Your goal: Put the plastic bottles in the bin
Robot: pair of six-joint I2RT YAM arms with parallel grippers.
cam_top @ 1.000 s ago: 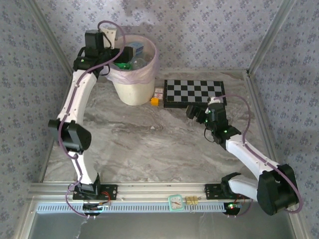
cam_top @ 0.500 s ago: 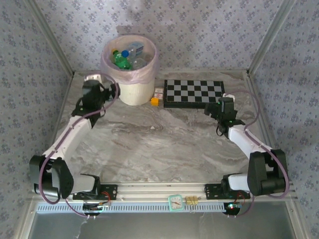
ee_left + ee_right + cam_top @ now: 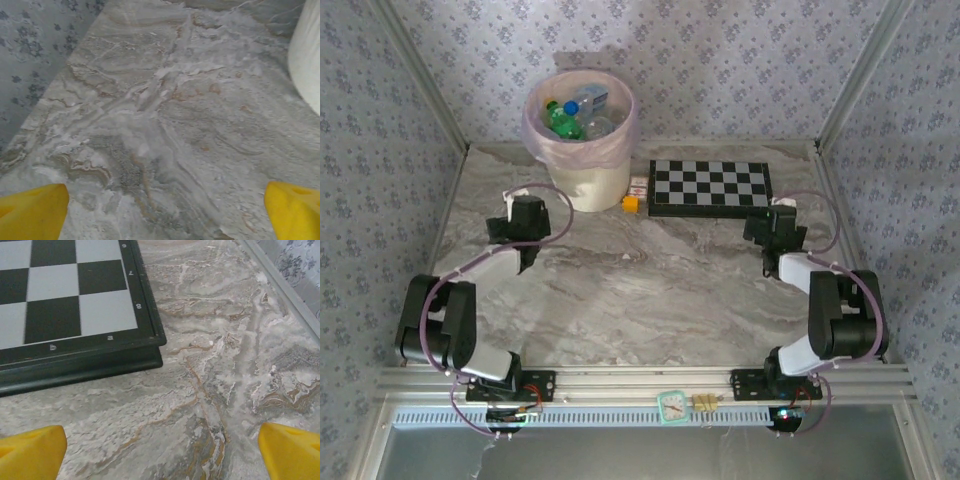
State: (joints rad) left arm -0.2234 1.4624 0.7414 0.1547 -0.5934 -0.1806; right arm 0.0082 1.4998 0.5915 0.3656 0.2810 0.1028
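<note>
Left jaws stand wide apart and hold nothing, yellow fingertips (image 3: 32, 212) low over the bare marble surface (image 3: 640, 290); right jaws are equally wide and empty, fingertips (image 3: 30, 447) low just short of the chessboard (image 3: 75, 300) corner. The plastic bottles (image 3: 560, 118) I can see, green ones and a clear one with blue cap and label, all lie inside the bin (image 3: 582, 190); I spot none loose on the surface, so I judge the job done or nearly so.

Risks as I see them: the bin's white wall sits close on the left jaws' right, so a sideways swing could knock it over and spill the load; a forward reach on the right would catch the board's raised edge and push it toward the yellow cube (image 3: 631, 204) and red-white box (image 3: 638, 186).

Readable writing: "a" and "b" along the board's near rim, "7" and "8" up its side; the bottle labels and the box are too small to read.
</note>
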